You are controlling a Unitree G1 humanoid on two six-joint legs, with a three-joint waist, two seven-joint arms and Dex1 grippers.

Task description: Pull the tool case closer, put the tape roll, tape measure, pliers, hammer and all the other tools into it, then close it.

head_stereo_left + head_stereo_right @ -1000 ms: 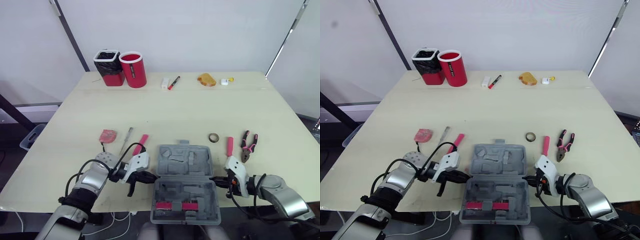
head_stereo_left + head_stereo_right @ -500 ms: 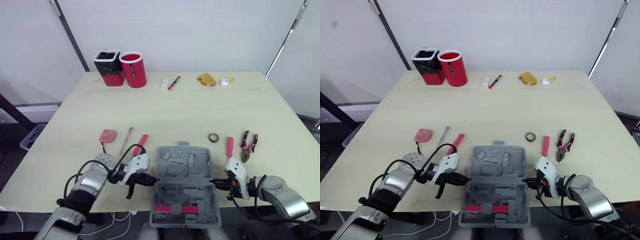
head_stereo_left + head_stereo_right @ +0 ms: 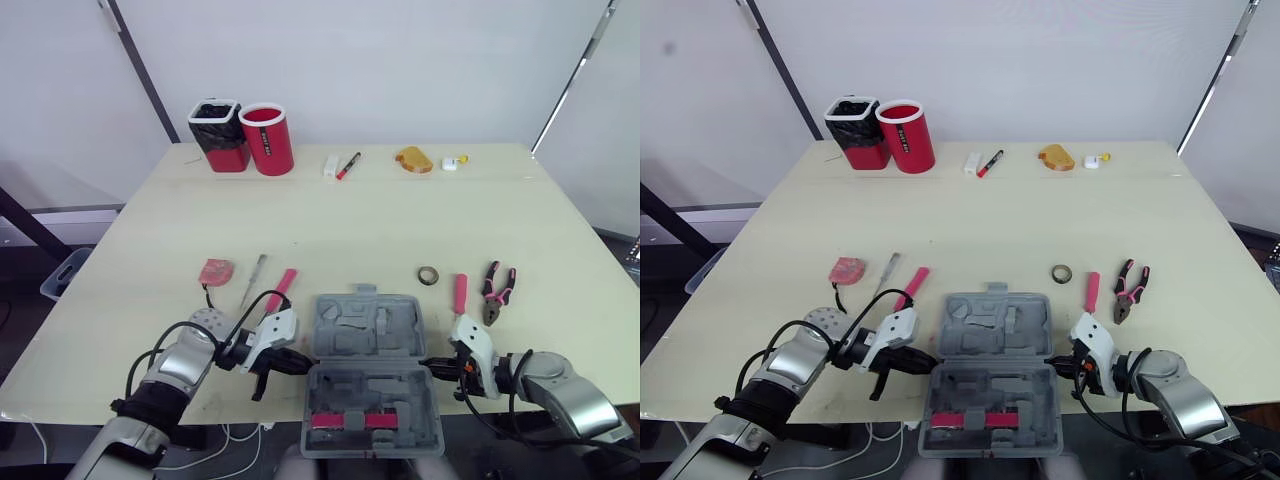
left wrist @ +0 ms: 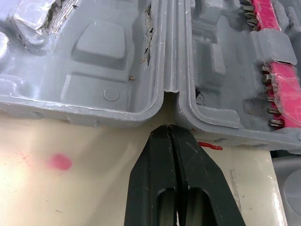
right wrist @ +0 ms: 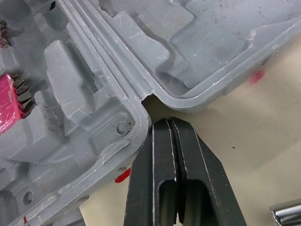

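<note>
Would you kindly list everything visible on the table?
tool case: 1, grey, near edge, open
tape measure: 1, pink-red, left of case
metal rod: 1, silver, beside it
pink-handled tools: 2, flanking case
tape roll: 1, dark, right of case
pliers: 1, pink-black, rightmost
bins: 2, red, far-left corner
marker: 1, red, far edge
white items: 2, far edge
orange item: 1, far edge
left gripper: 1, black, shut, case's left hinge
right gripper: 1, black, shut, case's right hinge

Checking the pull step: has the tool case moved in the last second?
Yes. The tool case has slid a little toward the robot, away from the tape roll, which stayed put.
</note>
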